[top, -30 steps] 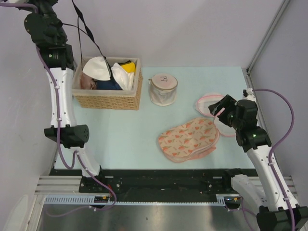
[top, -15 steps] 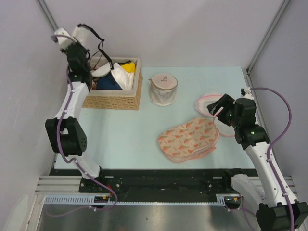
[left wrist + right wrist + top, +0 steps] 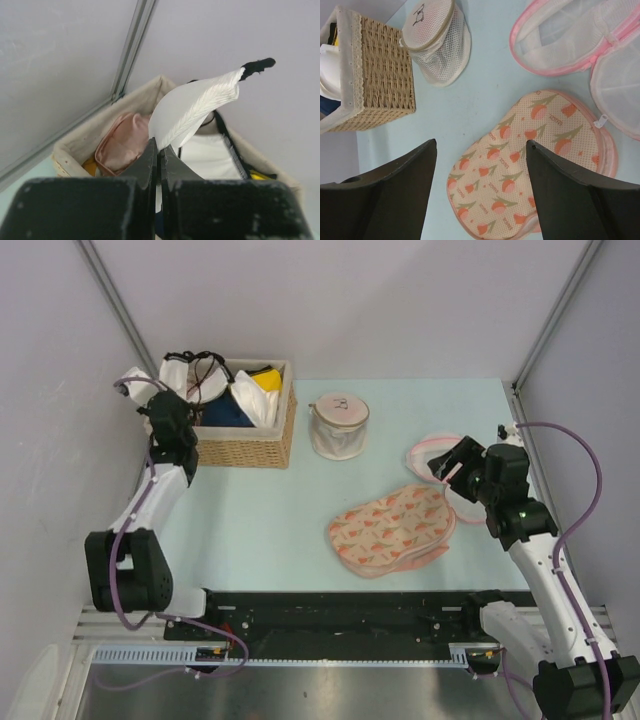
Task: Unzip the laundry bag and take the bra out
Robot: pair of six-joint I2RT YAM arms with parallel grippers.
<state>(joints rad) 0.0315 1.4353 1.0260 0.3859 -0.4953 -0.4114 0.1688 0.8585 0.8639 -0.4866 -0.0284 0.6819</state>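
Left hand [image 3: 159,150] is pinched fully shut on the lower edge of one white padded cup of the bra [image 3: 195,107]. It holds the cup up over the wicker basket [image 3: 240,450] at the far left of the counter [image 3: 260,510]. The black straps loop above the basket's rim, and a pink garment [image 3: 120,147] and other clothes lie inside below.

Right hand [image 3: 481,144] has its fingers spread wide with nothing between them. It hovers above the right end of the laundry bag [image 3: 392,530], not touching it.

That patterned bag lies flat on the counter, near right of centre, its two halves folded together. Whether its zipper is run open cannot be told from here. A round mesh bag [image 3: 570,35] with a pink rim lies open just beyond it, and a cylindrical mesh bag [image 3: 338,428] stands farther left.

The bra is clear of the bag, so the task looks essentially done. What seems left is to lower the bra and let it go.
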